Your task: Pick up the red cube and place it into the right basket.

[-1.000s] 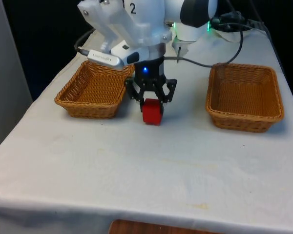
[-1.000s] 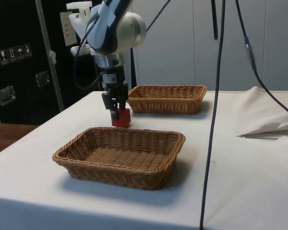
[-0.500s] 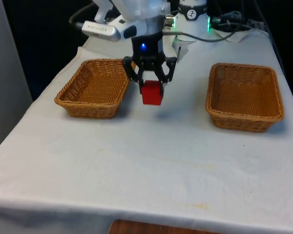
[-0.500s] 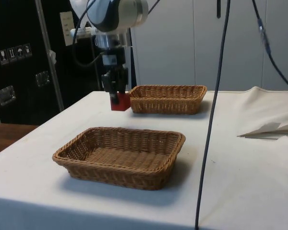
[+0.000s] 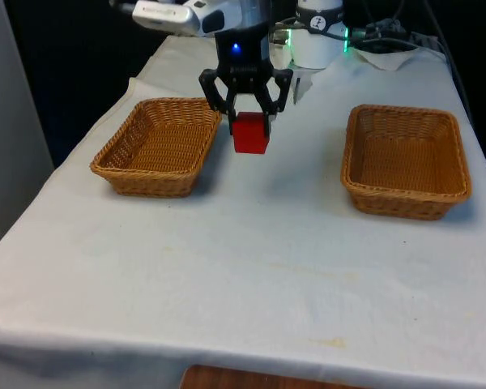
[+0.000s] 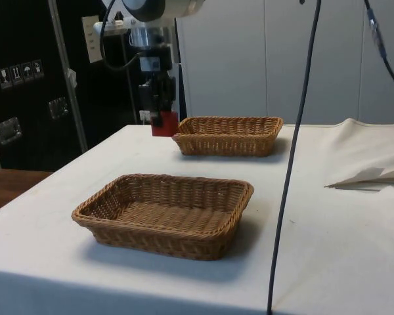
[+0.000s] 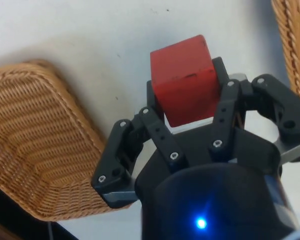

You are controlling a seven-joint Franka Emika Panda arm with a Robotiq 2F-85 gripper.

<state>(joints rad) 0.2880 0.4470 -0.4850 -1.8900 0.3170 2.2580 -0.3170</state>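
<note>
Clearly the pincer is clamped on the red cube, holding it above the table in the upper middle of the front view, just beside the basket at the front view's left. That basket, not the one across a stretch of bare cloth, looks like the goal. The wrist view suggests the fingers catch only the cube's rear part, so a quick sideways swing could twist it loose, dropping it on the cloth or bouncing it off the wicker rim.
</note>
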